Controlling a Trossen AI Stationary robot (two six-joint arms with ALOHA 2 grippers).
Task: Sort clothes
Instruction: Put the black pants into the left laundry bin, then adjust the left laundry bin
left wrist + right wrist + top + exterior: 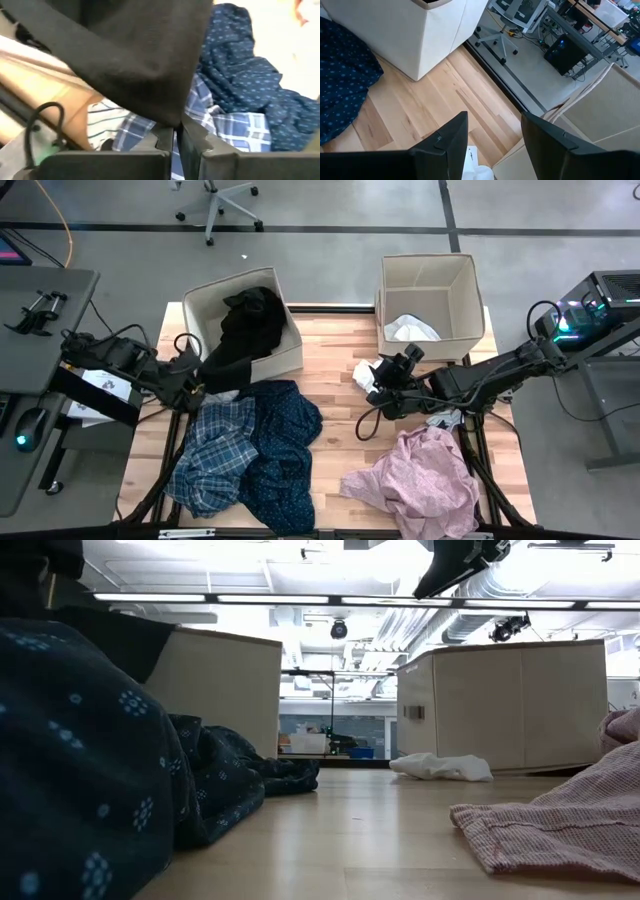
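Note:
A black garment (245, 330) lies partly in the left beige box (290, 355) and trails over its near wall to my left gripper (197, 388), which is shut on it. Below it lie the blue-white plaid shirt (210, 455) and the dark navy patterned shirt (285, 445). The pale pink garment (420, 480) lies at the near right. My right gripper (385, 375) is open and empty, high above a small white sock (364, 372) that lies beside the right box (430, 270). That box holds a white piece (410, 330). My left gripper pinches the black garment's lower corner (167, 112) between its two fingers (197, 142); one layer or several, I cannot tell. The cloth runs up from the fingers as a broad, fairly taut band toward the box, clear of the plaid shirt (235, 130) beneath.
The two beige boxes stand at the table's far side, with bare wood (340, 360) between them. A small pale piece (445, 418) lies under the right arm. An office chair (215, 205) stands on the floor beyond the table.

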